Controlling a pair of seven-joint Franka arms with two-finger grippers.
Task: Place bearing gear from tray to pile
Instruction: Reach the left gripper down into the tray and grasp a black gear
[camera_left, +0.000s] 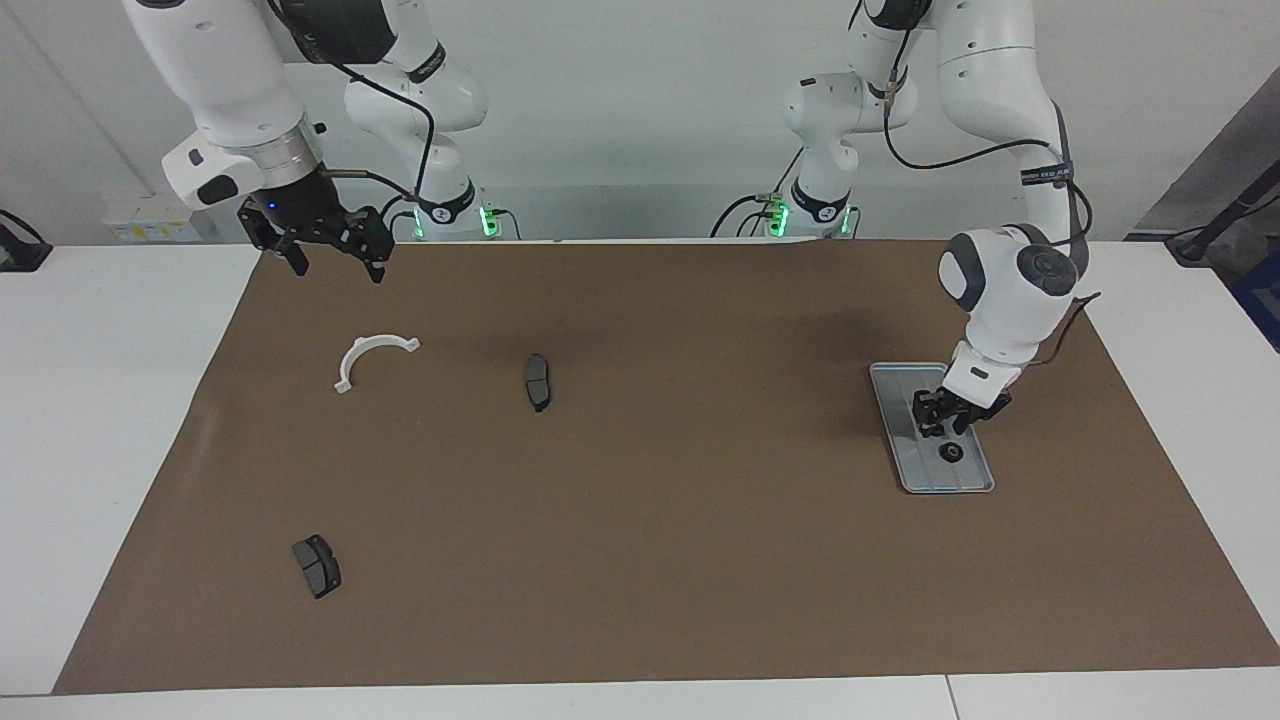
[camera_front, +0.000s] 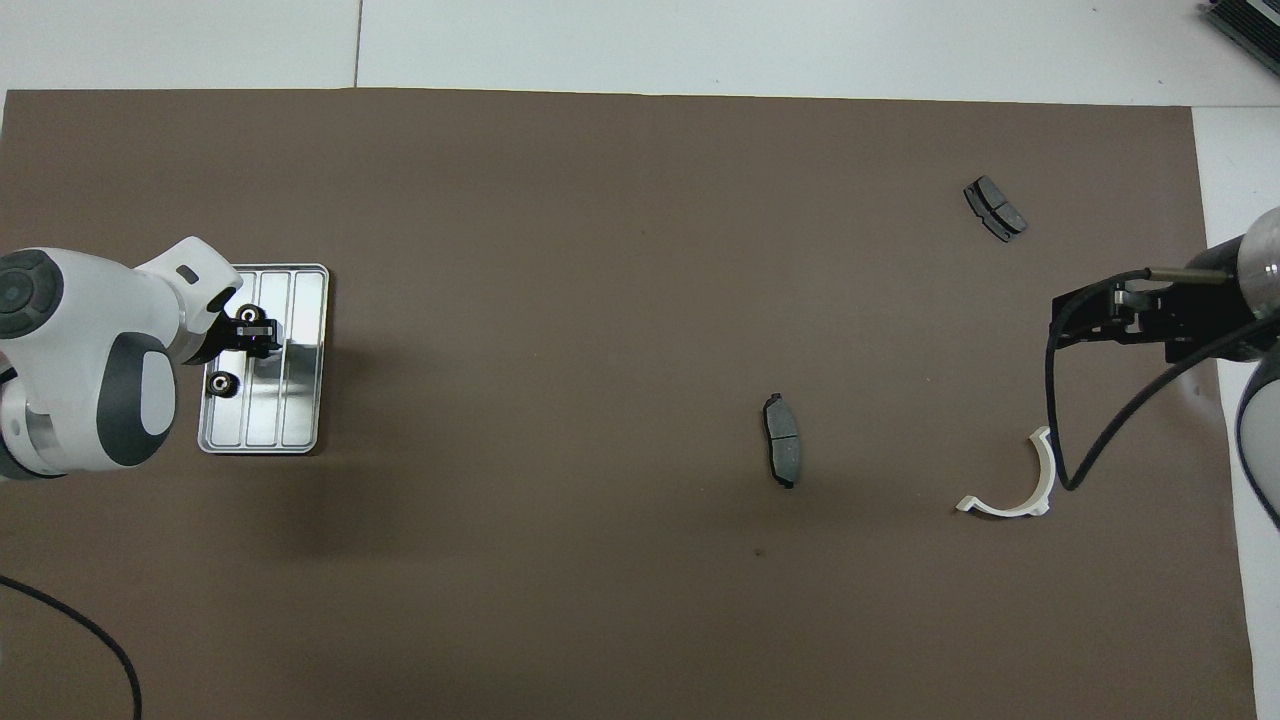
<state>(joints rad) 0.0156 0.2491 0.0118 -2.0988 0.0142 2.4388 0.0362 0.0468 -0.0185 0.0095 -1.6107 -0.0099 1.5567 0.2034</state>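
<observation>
The silver tray (camera_left: 905, 440) (camera_front: 300, 360) lies toward the left arm's end of the table. One small dark bearing gear (camera_left: 948, 453) (camera_front: 247, 315) sits on it. A second gear (camera_front: 222, 382) sits on the tray nearer to the robots and is hidden by the hand in the facing view. My left gripper (camera_left: 942, 428) (camera_front: 252, 335) hangs low over the tray, just above the gears, fingers apart and holding nothing. The pile is a white half-ring bracket (camera_left: 372, 357) (camera_front: 1020, 485) and two dark brake pads (camera_left: 537, 381) (camera_front: 783, 440) (camera_left: 317, 566) (camera_front: 995, 208). My right gripper (camera_left: 335, 262) (camera_front: 1060, 325) waits open, raised over the mat's side near the bracket.
A brown mat (camera_left: 640, 560) (camera_front: 560, 250) covers the table, with white table edge (camera_left: 100, 420) around it. A black cable (camera_front: 1070, 440) hangs from the right arm over the bracket.
</observation>
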